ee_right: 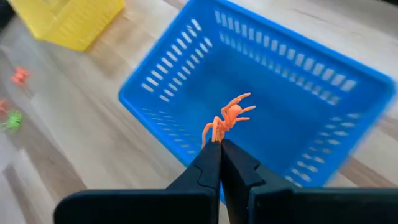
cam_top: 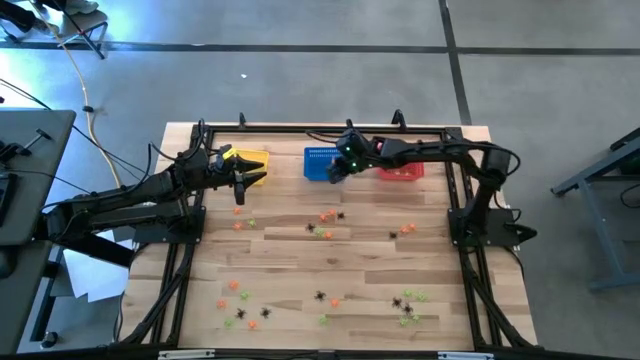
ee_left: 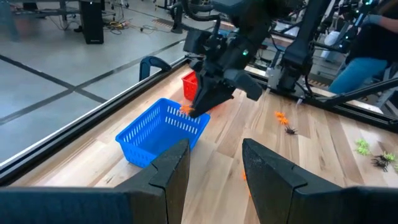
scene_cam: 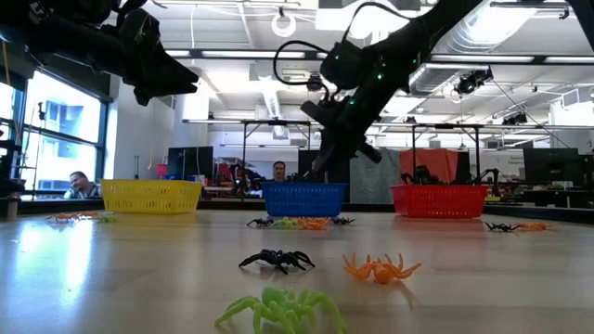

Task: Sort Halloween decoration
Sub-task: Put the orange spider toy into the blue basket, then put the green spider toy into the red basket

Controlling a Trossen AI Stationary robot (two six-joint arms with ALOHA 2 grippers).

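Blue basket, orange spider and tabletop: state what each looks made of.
Blue basket: looks like molded plastic, uniform color, slotted mesh walls, slight sheen. Orange spider, pinched by the right end effector: likely plastic too, one solid color, thin molded legs; rigid or rubbery cannot be told. Tabletop: wood, pale planks with visible grain and seams, smooth finish.

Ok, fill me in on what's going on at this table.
The right end effector is shut on an orange spider, holding it over the blue basket at the table's far edge. The left end effector hangs open near the yellow basket, holding nothing. The red basket sits just right of the blue one. Many black, orange and green trinkets lie scattered on the table, not yet sorted.
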